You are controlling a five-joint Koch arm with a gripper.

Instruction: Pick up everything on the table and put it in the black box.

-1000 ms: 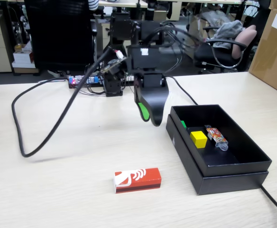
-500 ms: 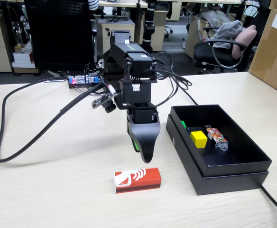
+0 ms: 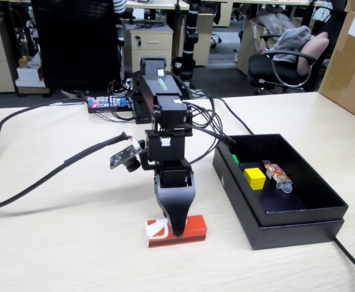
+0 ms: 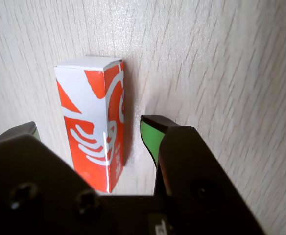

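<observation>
Gripper open, jaws straddling red block, not clamped yet. Block lies on table directly under the tips.

Done: 1 yellow cube + 1 green cube already in black box, off to gripper's right in fixed view. 1 wrapped item also inside.

Left: 1 red block — grip, lift, drop in box.

A fixed view looks from the near edge of the table, slightly above, facing the arm head-on with an office behind it. It takes in the whole arm, the black box to the right, and the red block in front. The wrist view looks steeply down past the gripper, very close to the tabletop. Both views share the red block and the table surface around it.
</observation>
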